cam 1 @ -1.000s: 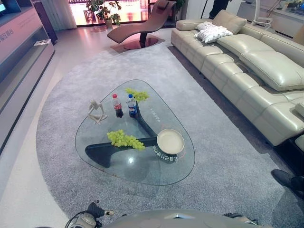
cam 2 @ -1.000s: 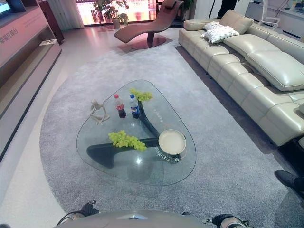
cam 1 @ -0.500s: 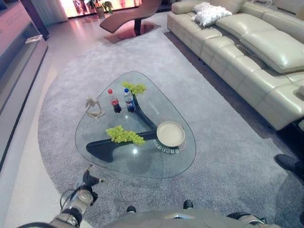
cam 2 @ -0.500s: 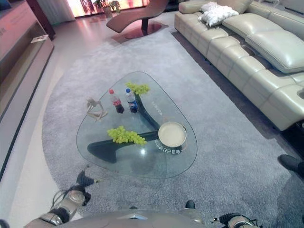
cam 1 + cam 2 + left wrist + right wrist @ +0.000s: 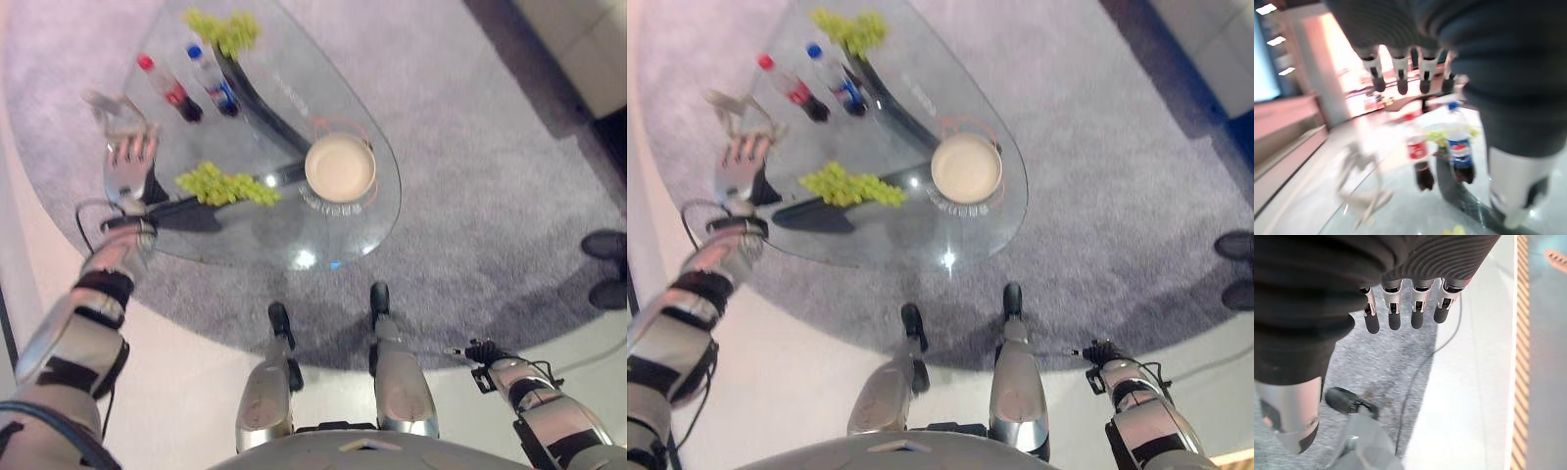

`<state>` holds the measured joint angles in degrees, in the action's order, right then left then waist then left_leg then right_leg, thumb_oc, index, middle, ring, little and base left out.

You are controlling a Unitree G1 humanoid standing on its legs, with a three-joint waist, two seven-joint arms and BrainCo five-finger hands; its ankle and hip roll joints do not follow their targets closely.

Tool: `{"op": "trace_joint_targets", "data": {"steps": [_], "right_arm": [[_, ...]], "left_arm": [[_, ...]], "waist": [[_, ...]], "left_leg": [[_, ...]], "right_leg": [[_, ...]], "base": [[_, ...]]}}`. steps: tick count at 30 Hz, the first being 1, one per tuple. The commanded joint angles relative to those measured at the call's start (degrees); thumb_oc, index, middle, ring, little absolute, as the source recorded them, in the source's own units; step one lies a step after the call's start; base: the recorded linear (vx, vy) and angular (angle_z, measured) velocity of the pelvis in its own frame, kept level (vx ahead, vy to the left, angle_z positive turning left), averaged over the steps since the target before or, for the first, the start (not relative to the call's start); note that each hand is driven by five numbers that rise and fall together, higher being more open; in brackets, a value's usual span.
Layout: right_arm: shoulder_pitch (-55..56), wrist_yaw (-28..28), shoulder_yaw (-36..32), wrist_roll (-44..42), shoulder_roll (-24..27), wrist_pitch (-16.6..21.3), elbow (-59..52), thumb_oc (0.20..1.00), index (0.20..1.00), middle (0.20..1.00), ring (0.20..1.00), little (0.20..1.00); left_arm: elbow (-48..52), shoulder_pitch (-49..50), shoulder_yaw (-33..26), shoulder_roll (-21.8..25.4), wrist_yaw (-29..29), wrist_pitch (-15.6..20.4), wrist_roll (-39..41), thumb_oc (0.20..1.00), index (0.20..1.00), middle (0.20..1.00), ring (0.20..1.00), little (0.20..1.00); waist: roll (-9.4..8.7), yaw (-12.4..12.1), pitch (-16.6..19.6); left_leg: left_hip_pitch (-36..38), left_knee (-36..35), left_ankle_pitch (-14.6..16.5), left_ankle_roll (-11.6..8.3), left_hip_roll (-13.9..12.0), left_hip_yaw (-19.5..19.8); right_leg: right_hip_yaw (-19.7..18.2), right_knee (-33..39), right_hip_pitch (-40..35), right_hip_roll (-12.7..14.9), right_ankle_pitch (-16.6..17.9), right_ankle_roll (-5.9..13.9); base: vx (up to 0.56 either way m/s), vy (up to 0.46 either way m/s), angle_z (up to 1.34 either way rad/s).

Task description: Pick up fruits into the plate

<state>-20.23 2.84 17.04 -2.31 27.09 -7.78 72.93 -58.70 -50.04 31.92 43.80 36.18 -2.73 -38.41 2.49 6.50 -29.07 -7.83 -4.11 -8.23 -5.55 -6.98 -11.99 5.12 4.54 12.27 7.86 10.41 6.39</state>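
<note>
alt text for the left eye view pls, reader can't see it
The robot's left hand, fingers straight, is raised over the left edge of a glass table. On the table lie two bunches of green grapes, one near the hand and one at the far end, with two bottles and an empty cream plate.

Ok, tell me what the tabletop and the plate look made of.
Tabletop: clear glass, probably; the carpet and dark base show through it, and it carries bright glints.
Plate: smooth cream, matte; looks like ceramic, though plastic can't be ruled out.
</note>
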Motion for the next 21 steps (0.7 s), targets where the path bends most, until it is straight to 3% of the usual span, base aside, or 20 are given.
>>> {"op": "trace_joint_targets", "data": {"steps": [1, 7, 15, 21], "right_arm": [[-0.45, 0.80, 2.53, -1.73, 2.08, -0.39, -0.34, 1.000, 1.000, 1.000, 1.000, 1.000], [-1.96, 0.82, 4.02, -1.87, 2.23, -1.67, -2.28, 1.000, 1.000, 1.000, 1.000, 1.000], [-3.52, 1.33, 5.62, -2.07, 2.53, -1.68, -3.92, 1.000, 1.000, 1.000, 1.000, 1.000], [-4.94, 2.14, 6.16, -3.38, 3.16, -1.33, -5.55, 1.000, 1.000, 1.000, 1.000, 1.000]], "left_arm": [[-3.70, -5.67, 3.81, 4.71, 2.07, -3.08, -5.53, 1.000, 1.000, 1.000, 1.000, 1.000], [-5.75, -11.90, 7.26, 4.60, 0.96, -3.62, -5.10, 1.000, 1.000, 1.000, 1.000, 1.000], [-7.25, -18.14, 13.09, 3.00, -3.53, 2.37, -6.06, 1.000, 1.000, 1.000, 1.000, 1.000], [-7.31, -20.46, 15.41, 2.15, -6.47, 3.74, -3.31, 1.000, 1.000, 1.000, 1.000, 1.000]], "waist": [[-2.25, 0.82, -0.40], [-3.04, 1.59, -0.72], [-3.35, 2.82, -0.72], [-3.16, 3.49, -0.72]], "left_leg": [[-7.59, 10.01, 8.21, 1.67, 3.44, 0.28], [-12.63, 10.77, 7.86, 1.66, 3.93, -0.58], [-19.33, 12.99, 7.82, 1.24, 3.52, -1.56], [-23.68, 14.99, 7.92, 1.16, 3.71, -1.72]], "right_leg": [[-0.04, -11.69, 5.97, -0.56, -9.14, -0.10], [0.44, -12.74, 11.70, -0.53, -8.44, 0.22], [1.09, -14.97, 18.56, -0.97, -8.47, -0.05], [1.22, -16.34, 22.77, -1.33, -8.41, -0.41]], "base": [[-0.05, 0.003, -0.08], [-0.05, -0.003, -0.02], [-0.03, -0.004, 0.00], [0.00, 0.003, -0.01]]}}
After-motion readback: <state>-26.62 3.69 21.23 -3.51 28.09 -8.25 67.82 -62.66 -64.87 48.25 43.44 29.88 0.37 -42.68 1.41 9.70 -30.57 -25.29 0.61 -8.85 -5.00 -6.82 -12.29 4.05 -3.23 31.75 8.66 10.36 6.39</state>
